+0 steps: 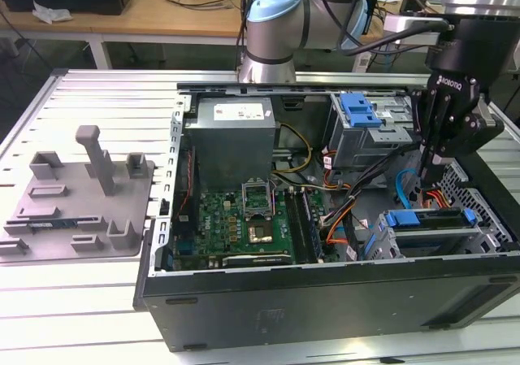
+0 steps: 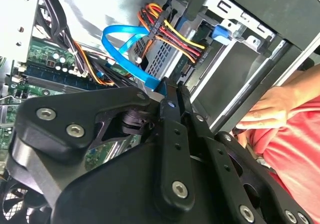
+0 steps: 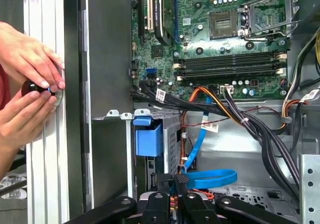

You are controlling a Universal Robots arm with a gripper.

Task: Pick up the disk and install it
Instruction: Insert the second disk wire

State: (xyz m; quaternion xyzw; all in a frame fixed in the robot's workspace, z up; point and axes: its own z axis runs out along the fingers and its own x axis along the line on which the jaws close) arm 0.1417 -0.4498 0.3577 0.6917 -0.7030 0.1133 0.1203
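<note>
The disk [image 1: 439, 219] lies flat in the drive cage at the case's front corner, on the exterior view's right, its blue carrier end [image 1: 402, 217] facing the motherboard. In the first wrist view that blue carrier end [image 3: 148, 136] sits in the cage mouth. My gripper [image 1: 425, 184] hangs just above and behind the cage, by the blue data cable [image 1: 400, 188]. Its fingers are shut on the blue data cable, as seen at the gripper [image 3: 180, 178] in the first wrist view and the gripper [image 2: 172, 92] in the second wrist view.
The open computer case [image 1: 325, 300] holds the motherboard [image 1: 244, 223], cable bundles [image 3: 250, 119] and an upper bay with a blue latch [image 1: 360, 109]. A grey tray with posts [image 1: 81, 202] lies on the exterior view's left. A person's hands [image 3: 27, 84] are beside the case wall.
</note>
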